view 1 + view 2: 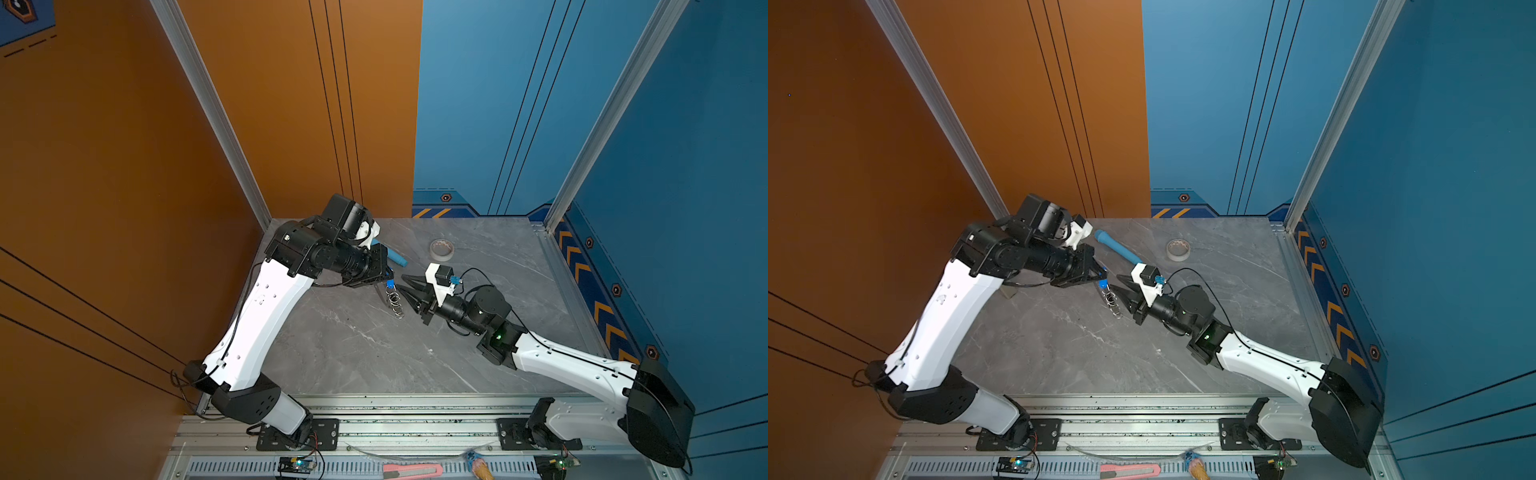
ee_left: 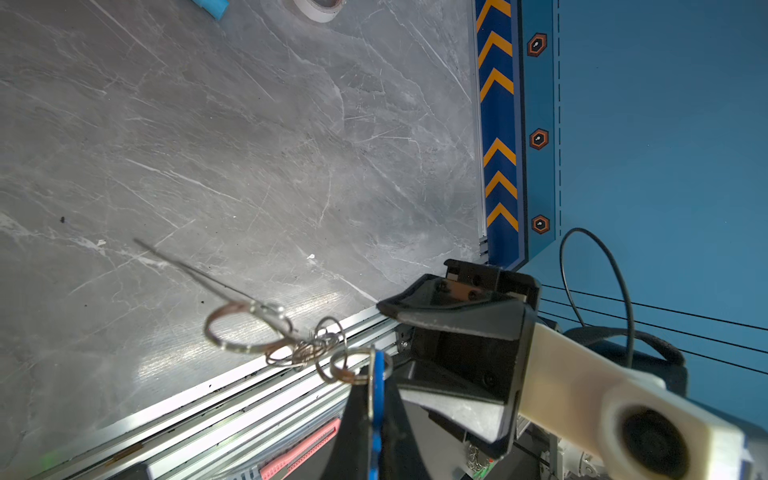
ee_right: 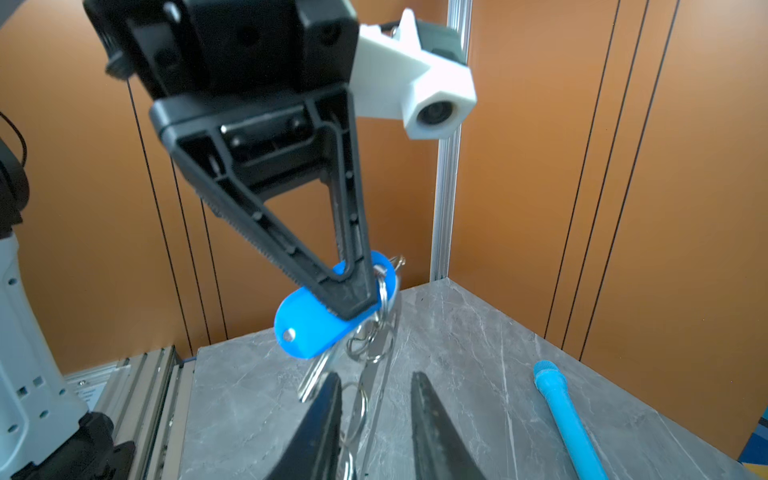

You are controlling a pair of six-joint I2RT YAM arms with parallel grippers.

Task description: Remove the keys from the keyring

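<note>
The left gripper [image 3: 353, 297] has its jaws pressed together on the oval blue plastic tag [image 3: 305, 328] of the small bunch of silvery metal keys [image 3: 316, 372], holding it in the air above the middle of the grey marble-patterned table surface [image 1: 353, 345]; one key hangs down below the tag; the flat silver-grey metal keyring [image 3: 376, 374], seen edge-on, dangles beside it with its wire rings [image 2: 249, 328] strung in a chain; the black right gripper [image 1: 405, 289] points at the bunch from the opposite side, its jaws parted by a moderate gap, one on each side of the hanging keyring and gripping nothing; a long blue plastic tube [image 1: 1117, 247] lies toward the far left corner of the surface; a whitish tape roll [image 1: 441, 249] sits near the far edge, well apart from both grippers.
</note>
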